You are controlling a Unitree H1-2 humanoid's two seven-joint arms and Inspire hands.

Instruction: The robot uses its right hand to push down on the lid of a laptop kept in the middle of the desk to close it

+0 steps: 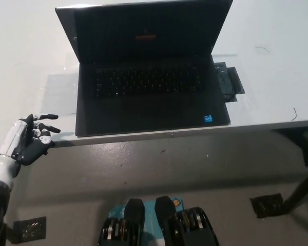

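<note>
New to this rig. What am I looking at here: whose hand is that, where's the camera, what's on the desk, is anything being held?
This is a single picture from a camera on a humanoid robot's head, looking steeply down at a white desk and the grey floor in front of it.

On the desk sits an open black laptop, its lid tilted back and the screen dark. A small dark flat item lies beside its right edge; I cannot tell what it is.

The white left hand at the lower left is the robot's own. It rests near the desk's front edge with its fingers apart, holding nothing.

The black right hand, the one meant to push the lid down, is not in the picture, so the lid is untouched so far.
</note>
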